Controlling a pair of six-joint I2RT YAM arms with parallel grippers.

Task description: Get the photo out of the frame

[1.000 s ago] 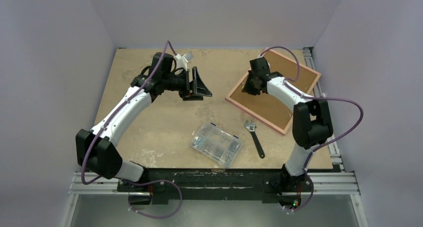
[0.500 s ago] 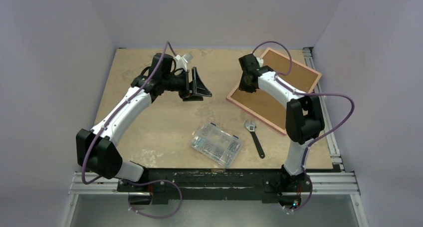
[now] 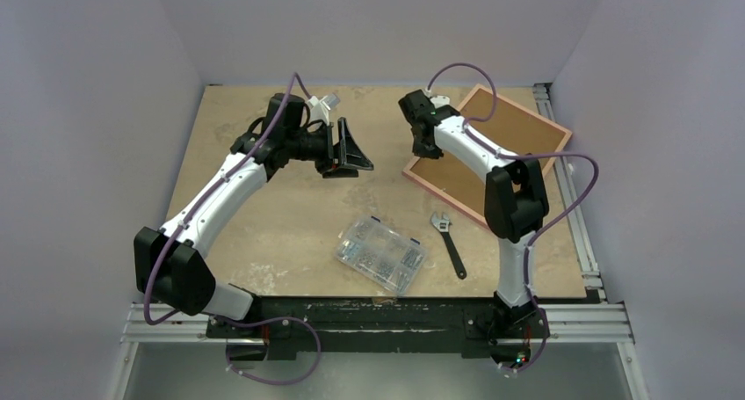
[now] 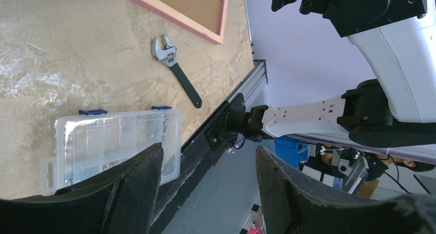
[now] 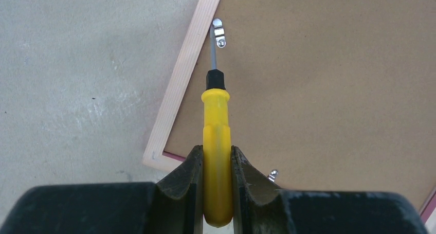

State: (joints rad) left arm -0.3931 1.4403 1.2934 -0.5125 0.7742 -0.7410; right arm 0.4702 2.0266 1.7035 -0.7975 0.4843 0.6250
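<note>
The pink frame [image 3: 518, 136] lies face down at the back right of the table, brown fibreboard back up; it also shows in the right wrist view [image 5: 319, 74] and the left wrist view [image 4: 198, 10]. The photo is hidden. My right gripper [image 3: 420, 143] is shut on a yellow-handled screwdriver [image 5: 216, 141] over the frame's left edge, its tip at a small metal clip [image 5: 219, 33]. A second clip [image 5: 272, 175] sits near the frame's bottom edge. My left gripper [image 3: 351, 149] is open and empty, held above the table's middle back.
A clear screw box [image 3: 381, 253] lies near the front middle, also in the left wrist view [image 4: 115, 141]. A black adjustable wrench [image 3: 448, 242] lies to its right, below the frame. The table's rail [image 3: 386, 316] runs along the near edge.
My right gripper has turned but barely moved, staying over the frame's left edge, with the screwdriver. The frame has turned slightly. The left arm has not moved.
</note>
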